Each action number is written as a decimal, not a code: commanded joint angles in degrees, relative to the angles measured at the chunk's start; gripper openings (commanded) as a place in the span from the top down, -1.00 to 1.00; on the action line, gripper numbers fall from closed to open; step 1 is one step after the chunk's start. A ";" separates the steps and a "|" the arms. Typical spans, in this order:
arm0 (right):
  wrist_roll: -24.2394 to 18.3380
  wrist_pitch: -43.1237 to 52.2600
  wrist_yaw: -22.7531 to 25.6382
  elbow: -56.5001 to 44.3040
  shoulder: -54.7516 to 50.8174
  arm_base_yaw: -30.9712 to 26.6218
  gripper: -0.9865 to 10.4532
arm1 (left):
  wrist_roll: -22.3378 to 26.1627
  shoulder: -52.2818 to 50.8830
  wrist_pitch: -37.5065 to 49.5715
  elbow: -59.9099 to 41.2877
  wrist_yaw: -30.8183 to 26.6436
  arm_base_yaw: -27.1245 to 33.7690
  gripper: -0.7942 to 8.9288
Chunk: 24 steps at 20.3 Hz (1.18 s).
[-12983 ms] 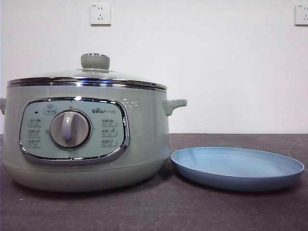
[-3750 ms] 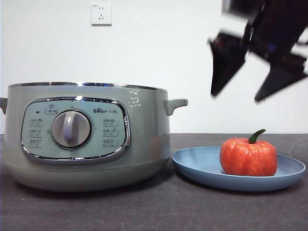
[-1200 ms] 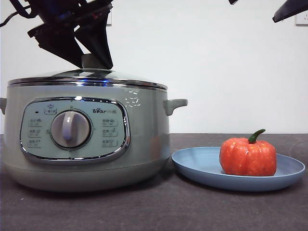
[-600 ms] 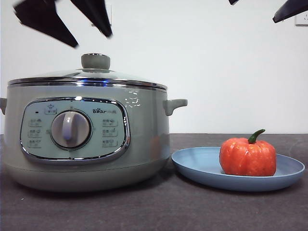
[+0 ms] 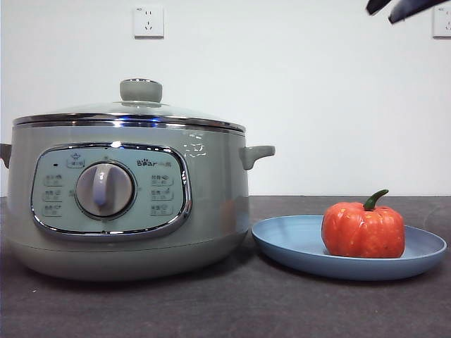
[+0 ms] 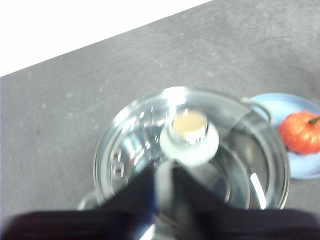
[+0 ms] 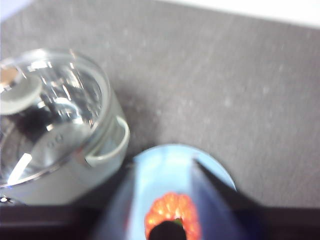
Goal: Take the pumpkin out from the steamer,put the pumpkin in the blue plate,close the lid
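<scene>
Tabletop (image 5: 211,310): dark grey, carrying everything in play.

Steamer (image 5: 127,204): sitting toward the left edge of the tabletop, dial panel facing the front view.

Lid (image 5: 130,113): now seated level on the steamer's chrome rim, knob up. Three seconds back the pot was standing open; a second back a dark claw was around the knob. That claw has since gone up and out of the front view, leaving the lid resting on its own.

Plate (image 5: 296,243): lying just beside the steamer, toward the right edge of the tabletop.

Pumpkin (image 5: 363,229): sitting upright in the plate, toward its right side, stem curving up. It is holding the same spot as in the last three seconds.

Left claw (image 6: 162,182): hanging well above the lid, clear of the knob, gripping nothing. Its view is blurred; the jaws are showing only a narrow gap, nearly together.

Right claw (image 7: 162,200): hovering high over the plate and pumpkin, jaws spread apart, carrying nothing. In the front view it is showing only as a black tip at the top right corner.

Judgement: pumpkin out and plated, lid closed. All three steps are looking done; the arms are only pulling clear.
</scene>
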 commanded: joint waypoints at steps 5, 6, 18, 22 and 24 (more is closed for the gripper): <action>6.05 12.31 0.63 -17.94 -16.57 0.13 0.85 | -4.39 -15.04 5.73 -17.40 -2.14 -0.24 0.85; 7.87 14.16 2.10 -21.42 -19.69 0.13 0.85 | -4.81 -17.03 6.51 -19.15 -2.16 -0.24 0.85; 14.78 13.31 15.37 -25.57 -24.06 0.09 0.82 | -7.74 -19.34 6.64 -20.48 -3.08 -0.24 0.84; 14.78 13.27 15.30 -25.57 -24.06 0.07 0.82 | -7.74 -19.34 6.54 -20.48 -3.04 -0.24 0.84; 14.78 13.25 15.30 -25.57 -24.06 0.07 0.82 | -7.76 -19.34 6.34 -20.48 -3.04 -0.24 0.84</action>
